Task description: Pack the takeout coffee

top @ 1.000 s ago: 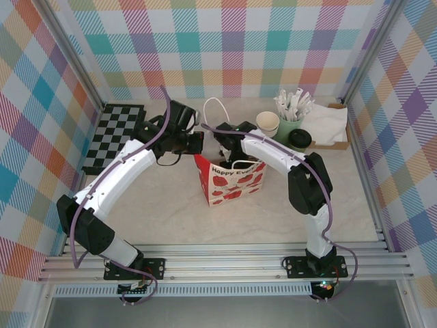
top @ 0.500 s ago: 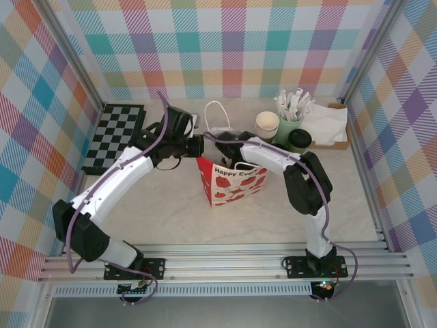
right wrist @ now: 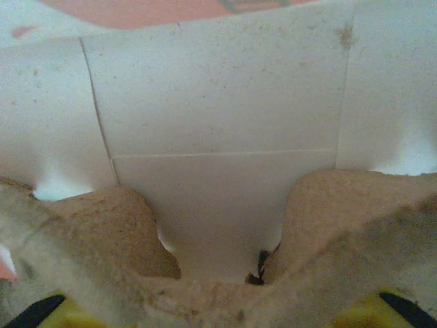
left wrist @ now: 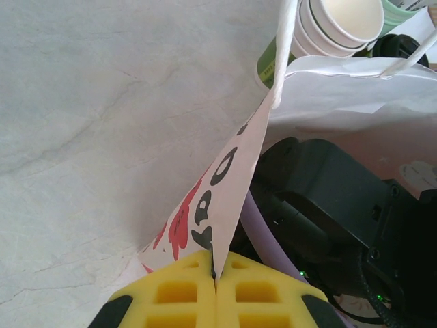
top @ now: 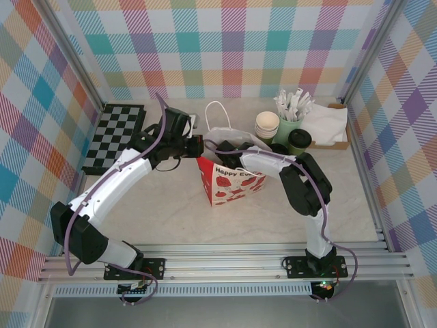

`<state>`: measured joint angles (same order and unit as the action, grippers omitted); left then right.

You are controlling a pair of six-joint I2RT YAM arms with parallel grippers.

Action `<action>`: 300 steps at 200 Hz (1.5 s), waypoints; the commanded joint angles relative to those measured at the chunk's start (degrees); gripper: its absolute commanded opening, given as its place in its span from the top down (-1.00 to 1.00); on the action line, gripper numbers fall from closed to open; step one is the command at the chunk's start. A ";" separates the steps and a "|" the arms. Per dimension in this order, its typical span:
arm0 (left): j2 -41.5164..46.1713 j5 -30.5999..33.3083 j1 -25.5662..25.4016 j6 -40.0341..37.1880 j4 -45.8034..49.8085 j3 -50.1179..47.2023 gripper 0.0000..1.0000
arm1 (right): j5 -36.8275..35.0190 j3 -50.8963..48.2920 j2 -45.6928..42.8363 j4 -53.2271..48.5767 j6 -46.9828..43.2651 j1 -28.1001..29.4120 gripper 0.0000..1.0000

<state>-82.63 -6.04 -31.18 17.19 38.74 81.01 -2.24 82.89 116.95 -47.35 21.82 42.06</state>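
Top external view, checker asks: where's the takeout coffee?

Me: small dark-green paper cup with round black plastic lid (top: 298,141), upright on the pale marbled tabletop (top: 171,205). It's outside the white paper gift bag with red strawberry print (top: 232,183), off to the bag's right and a bit behind it. Not packed.

Checker: neighbours?

Me: stack of lidless cups with white insides (top: 267,124) and pale-green cup of white-wrapped sticks (top: 290,117), both behind the bag's right corner, close to the coffee. Brown cardboard tray with white napkins (top: 331,130) sits further right of the bag than the coffee. Black-and-white checkerboard mat (top: 115,137) is well out to the bag's left.

Checker: left hand?

Me: my left gripper (left wrist: 215,277) is pinched tight on the bag's top edge at its left side. Left wrist view has the yellow pads (left wrist: 177,294) pressed together with the printed paper rim between them. The bag's white cord handle (left wrist: 283,48) rises from that same rim.

Checker: right hand?

Me: my right arm (top: 273,158) reaches into the bag's open mouth. In the right wrist view the bag's creased white inner wall is ahead, and a brown moulded-pulp cup carrier (right wrist: 205,260) lies across my right gripper (right wrist: 208,313). Yellow fingertips (right wrist: 365,314) peek out at the bottom corners, apart. Gripping the carrier or loose around it, I can't tell.
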 commanded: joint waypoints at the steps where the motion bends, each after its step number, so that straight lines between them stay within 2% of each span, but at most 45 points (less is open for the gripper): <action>1: 1.35 -2.06 0.76 0.36 -3.72 -0.42 0.94 | -1.85 -2.12 0.48 2.73 -0.59 0.39 0.15; 14: 1.31 -1.71 0.77 0.10 -3.56 -0.28 0.94 | -1.20 -2.09 -1.61 2.95 -0.66 0.48 0.03; 32: 1.78 -1.10 0.77 -0.63 -3.58 -0.55 0.94 | 1.65 -2.66 -7.17 5.30 -1.46 0.48 -0.29; 44: 2.12 -0.85 0.77 -1.33 -3.92 -1.18 0.94 | 2.83 -2.54 -9.56 6.25 -1.75 0.48 -0.43; 70: 2.54 -2.43 0.77 -2.28 -4.33 -1.93 0.99 | 6.22 -0.76 -11.42 5.76 -3.44 0.45 -0.58; 87: 2.54 -2.23 0.68 -1.74 -4.29 -1.85 1.00 | 4.77 -0.54 -11.68 4.12 -3.29 0.47 -0.59; 104: 2.62 -1.09 0.68 -1.12 -3.63 -1.50 1.00 | 3.15 -1.38 -11.66 2.99 -3.17 0.48 -0.38; 133: 2.32 -0.12 0.68 0.61 -1.72 -0.11 1.00 | 2.95 -3.88 -11.71 3.05 -1.98 0.86 0.24; 179: 2.68 1.03 0.59 6.41 -1.66 -1.36 1.00 | 2.53 -6.45 -9.46 5.50 -2.43 2.39 0.64; 209: 3.35 0.28 0.33 6.78 -1.77 -2.09 1.00 | 1.27 -4.65 -5.40 4.96 -3.19 2.58 0.78; 261: 2.94 0.19 0.27 6.78 -1.29 -1.40 1.00 | -0.70 -2.82 1.56 5.90 -5.59 2.59 0.80; 300: 2.12 0.80 0.24 6.75 -0.61 -0.56 1.00 | -0.85 1.73 -3.53 1.00 -7.43 2.67 0.72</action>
<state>-80.60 -3.92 -30.81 23.18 37.50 79.72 -0.67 83.35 112.79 -43.92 17.56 43.99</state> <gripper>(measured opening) 0.037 0.157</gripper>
